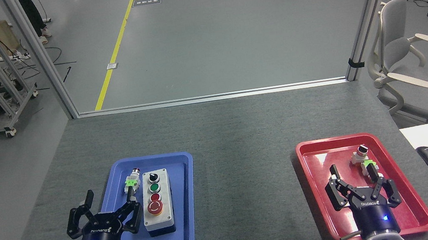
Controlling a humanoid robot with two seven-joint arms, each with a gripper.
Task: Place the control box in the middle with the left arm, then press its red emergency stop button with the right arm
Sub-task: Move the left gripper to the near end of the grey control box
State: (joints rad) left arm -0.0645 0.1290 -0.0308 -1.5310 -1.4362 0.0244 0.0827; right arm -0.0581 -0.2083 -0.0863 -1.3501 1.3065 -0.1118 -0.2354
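Sitting in blue tray (186, 207): one control box (157, 201) — two pincers, left (110, 203), right (353, 173), both spread.

Both arms end in a black two-fingered pincer, left (110, 212) and right (355, 179), each with white lettering, a blue light, and a white-and-grey wrist segment.
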